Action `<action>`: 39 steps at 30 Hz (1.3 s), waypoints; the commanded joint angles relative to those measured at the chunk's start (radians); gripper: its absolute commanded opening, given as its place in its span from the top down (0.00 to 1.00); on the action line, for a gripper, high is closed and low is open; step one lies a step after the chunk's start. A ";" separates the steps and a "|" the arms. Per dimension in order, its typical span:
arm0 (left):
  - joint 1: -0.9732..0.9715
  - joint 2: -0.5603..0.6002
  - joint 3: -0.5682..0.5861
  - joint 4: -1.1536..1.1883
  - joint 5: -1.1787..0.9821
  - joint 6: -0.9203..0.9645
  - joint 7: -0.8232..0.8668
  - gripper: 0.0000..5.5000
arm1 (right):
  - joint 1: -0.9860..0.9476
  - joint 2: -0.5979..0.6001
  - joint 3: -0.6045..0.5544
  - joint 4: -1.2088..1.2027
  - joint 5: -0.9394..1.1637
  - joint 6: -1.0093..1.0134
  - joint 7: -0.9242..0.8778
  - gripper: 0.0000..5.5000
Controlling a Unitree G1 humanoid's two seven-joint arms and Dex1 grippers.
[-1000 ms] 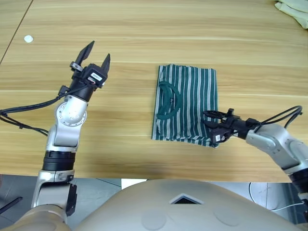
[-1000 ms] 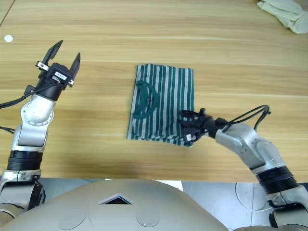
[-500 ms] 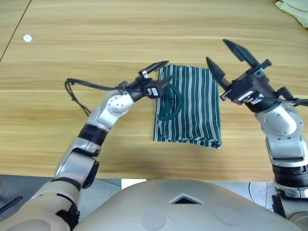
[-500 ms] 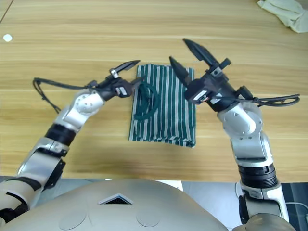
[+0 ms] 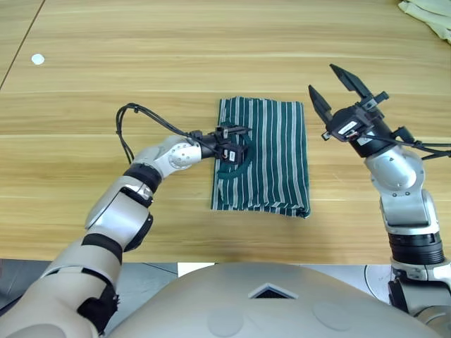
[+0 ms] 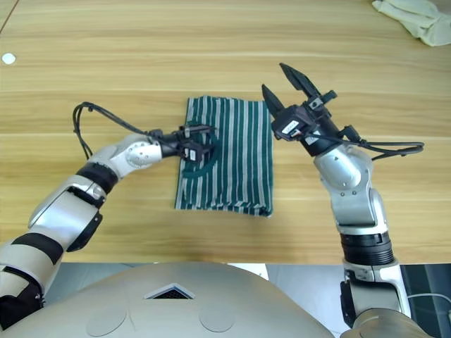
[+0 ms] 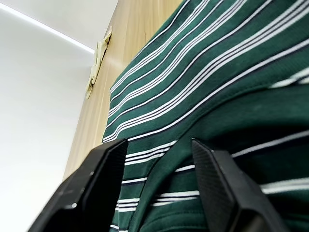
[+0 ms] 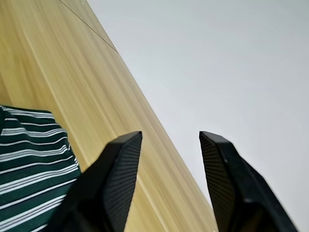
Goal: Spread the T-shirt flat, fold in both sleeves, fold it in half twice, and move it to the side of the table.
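Brought left claw [image 5: 238, 141] onto folded T-shirt [image 5: 275, 155] at collar, parted, gripping nothing; raised right claw [image 5: 322, 78] clear, wide open. Looked done folding; only needed sliding aside across counter [image 5: 211, 42].

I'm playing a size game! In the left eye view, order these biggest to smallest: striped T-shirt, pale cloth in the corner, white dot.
1. striped T-shirt
2. pale cloth, cut off by the picture's edge
3. white dot
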 commanded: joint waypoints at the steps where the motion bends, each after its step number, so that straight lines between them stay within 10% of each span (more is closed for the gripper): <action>1: 0.121 0.095 -0.026 -0.027 0.040 0.017 -0.046 0.55 | -0.007 -0.003 0.011 0.015 -0.017 -0.007 0.013 0.60; 12: 0.206 0.165 0.255 -0.436 -0.146 0.066 0.146 0.55 | 0.058 -0.095 -0.021 0.084 -0.079 -0.184 -0.012 0.60; 18: 0.675 0.362 0.456 -1.018 -0.492 0.146 0.010 0.50 | 0.337 -0.238 -0.089 0.240 -0.148 -0.407 -0.056 0.55; 25: 1.126 0.578 0.592 -1.067 -0.421 0.167 -0.151 0.38 | 0.571 -0.314 -0.089 0.143 -0.114 -0.456 0.058 0.40; 39: 0.654 0.457 0.189 -0.682 -0.177 0.023 -0.389 0.38 | 0.386 -0.308 0.108 0.180 -0.251 -0.452 0.148 0.40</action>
